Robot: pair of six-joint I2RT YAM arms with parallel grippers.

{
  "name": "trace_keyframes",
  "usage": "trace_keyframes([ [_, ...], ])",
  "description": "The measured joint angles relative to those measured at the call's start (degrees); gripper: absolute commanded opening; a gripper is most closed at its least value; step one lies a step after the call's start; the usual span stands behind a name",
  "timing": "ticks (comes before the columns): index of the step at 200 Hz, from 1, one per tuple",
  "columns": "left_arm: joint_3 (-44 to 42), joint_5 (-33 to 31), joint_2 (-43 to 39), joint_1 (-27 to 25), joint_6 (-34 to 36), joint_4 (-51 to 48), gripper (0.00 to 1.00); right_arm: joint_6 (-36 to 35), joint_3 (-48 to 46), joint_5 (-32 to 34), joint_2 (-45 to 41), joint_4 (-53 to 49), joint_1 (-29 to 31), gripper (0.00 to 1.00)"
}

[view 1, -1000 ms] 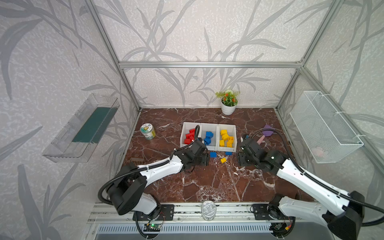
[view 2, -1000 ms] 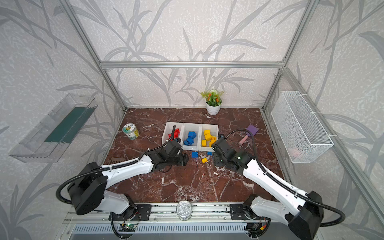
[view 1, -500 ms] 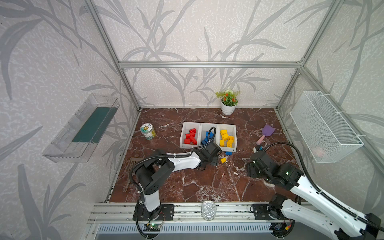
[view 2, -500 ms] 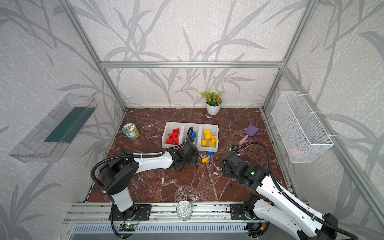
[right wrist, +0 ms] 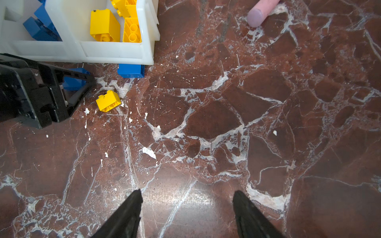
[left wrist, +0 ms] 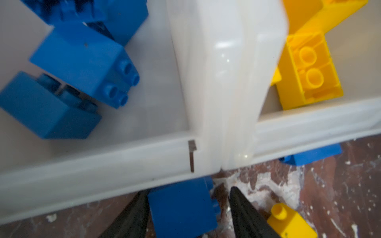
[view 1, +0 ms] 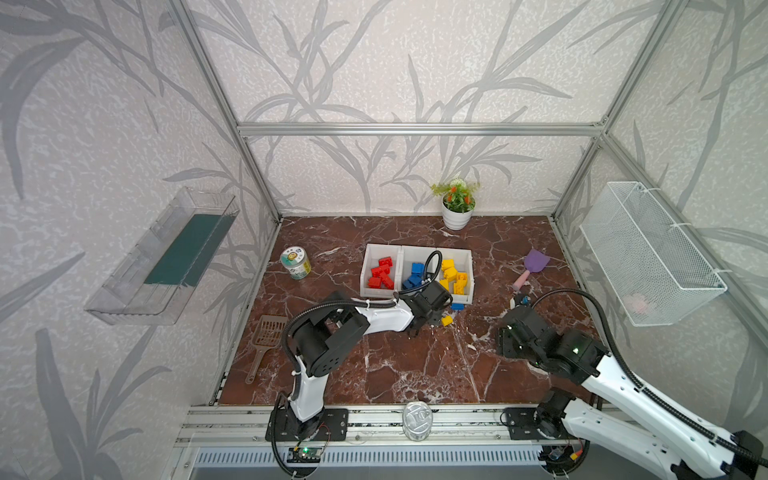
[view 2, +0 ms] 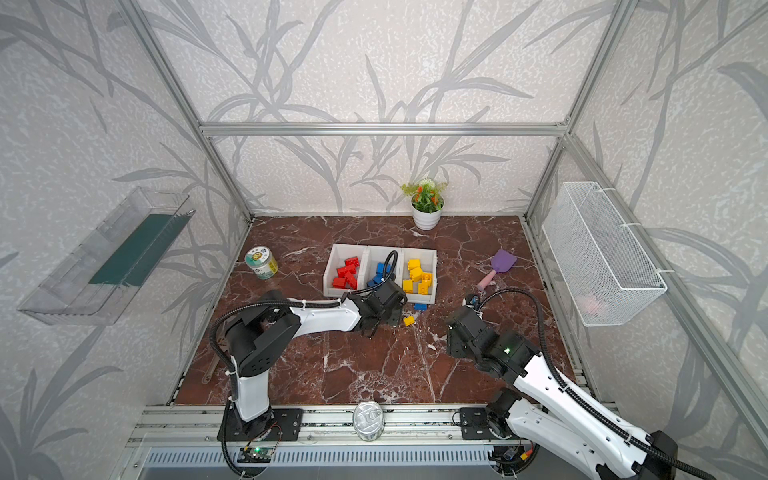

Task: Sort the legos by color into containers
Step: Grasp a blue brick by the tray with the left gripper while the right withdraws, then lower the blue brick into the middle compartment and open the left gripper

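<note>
Left tool (left wrist: 187,192): spread astride blue brick (left wrist: 181,210) on desk (left wrist: 329,185), just before containers (left wrist: 103,164).
Right tool (right wrist: 187,197): spread, empty, over bare desk.

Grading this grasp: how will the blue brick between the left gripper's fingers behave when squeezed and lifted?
The blue brick looks like rigid moulded plastic, so it likely won't deform. Its glossy flat sides might slip in the left gripper. Boxy, it should slide, not roll.

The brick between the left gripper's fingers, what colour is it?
The brick is blue, clearest in the left wrist view.
</note>
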Motion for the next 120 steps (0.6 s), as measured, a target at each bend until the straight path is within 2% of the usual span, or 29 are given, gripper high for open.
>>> trace_keyframes([
  [31, 0.0, -0.02, 0.0, 0.0, -0.31, -0.02, 0.47, 0.57, -0.68, 0.0, -0.66, -0.26, 0.0, 0.71],
  [65, -0.22, 0.37, -0.26, 0.0, -0.5, 0.15, 0.42, 1.09, -0.79, 0.04, -1.38, -0.63, 0.0, 0.71],
  [120, -1.62, 2.84, -4.96, 0.0, 0.44, -3.72, 0.41, 1.62, -0.79, 0.55, -1.62, -1.16, 0.0, 0.7],
])
